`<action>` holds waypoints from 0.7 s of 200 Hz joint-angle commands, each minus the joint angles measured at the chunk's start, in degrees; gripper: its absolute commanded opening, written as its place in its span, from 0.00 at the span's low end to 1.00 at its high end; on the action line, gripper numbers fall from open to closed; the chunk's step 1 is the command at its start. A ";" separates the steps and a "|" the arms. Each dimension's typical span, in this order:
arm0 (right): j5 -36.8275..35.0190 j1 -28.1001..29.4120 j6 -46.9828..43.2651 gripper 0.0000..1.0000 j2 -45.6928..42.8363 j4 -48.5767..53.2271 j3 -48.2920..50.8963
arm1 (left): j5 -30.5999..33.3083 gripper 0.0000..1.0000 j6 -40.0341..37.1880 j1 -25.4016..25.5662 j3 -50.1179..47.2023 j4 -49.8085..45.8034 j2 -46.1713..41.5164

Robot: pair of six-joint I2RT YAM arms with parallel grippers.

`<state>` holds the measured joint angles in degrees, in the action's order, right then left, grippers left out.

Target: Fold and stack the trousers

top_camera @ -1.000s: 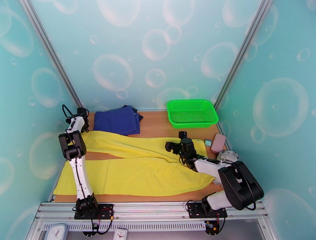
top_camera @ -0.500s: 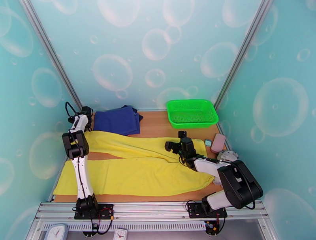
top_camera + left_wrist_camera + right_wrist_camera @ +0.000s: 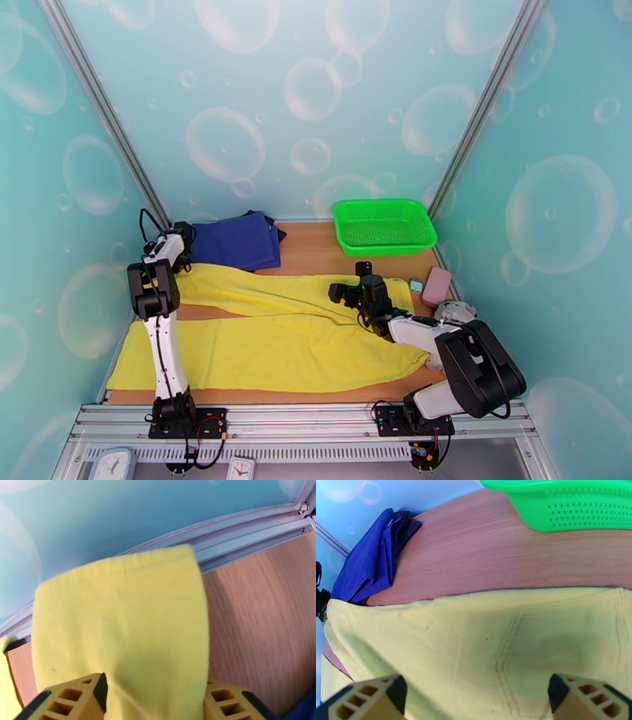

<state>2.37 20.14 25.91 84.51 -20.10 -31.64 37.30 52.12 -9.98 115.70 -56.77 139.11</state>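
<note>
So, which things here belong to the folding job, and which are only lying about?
Belongs to the job:
- bright yellow thin-cloth trousers, spread out flat
- folded navy blue cloth garment

Only lying about:
- green perforated plastic basket
- small pink rounded block
- small teal item beside the block

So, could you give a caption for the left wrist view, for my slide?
Hem end of the yellow trousers between the fingers of the left gripper, beside bare wooden table.

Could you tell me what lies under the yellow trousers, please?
The wooden table shows around the trousers and between their legs; anything beneath the cloth itself is hidden.
</note>
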 commanded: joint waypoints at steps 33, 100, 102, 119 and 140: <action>-1.02 0.29 -1.02 0.99 -0.25 0.91 -1.13 | -2.80 0.59 -3.59 -2.77 4.29 1.61 0.45; -1.10 0.07 -1.26 0.99 0.33 1.29 -1.42 | -2.08 0.58 -2.44 -1.98 8.53 -0.66 3.97; -1.02 0.07 -1.29 0.99 0.27 1.29 -1.37 | -2.08 0.58 -2.41 -1.98 8.52 -0.70 3.98; -0.91 0.27 -1.13 0.99 0.10 1.07 -1.23 | -1.26 0.59 -2.37 -1.67 8.50 -0.35 4.06; -0.82 0.32 -1.18 0.99 -0.24 1.27 -1.23 | -1.09 0.59 -1.68 -1.62 9.57 -0.91 4.62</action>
<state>1.69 20.16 25.89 84.49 -19.88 -31.66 35.62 49.95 -11.92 123.17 -56.38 141.88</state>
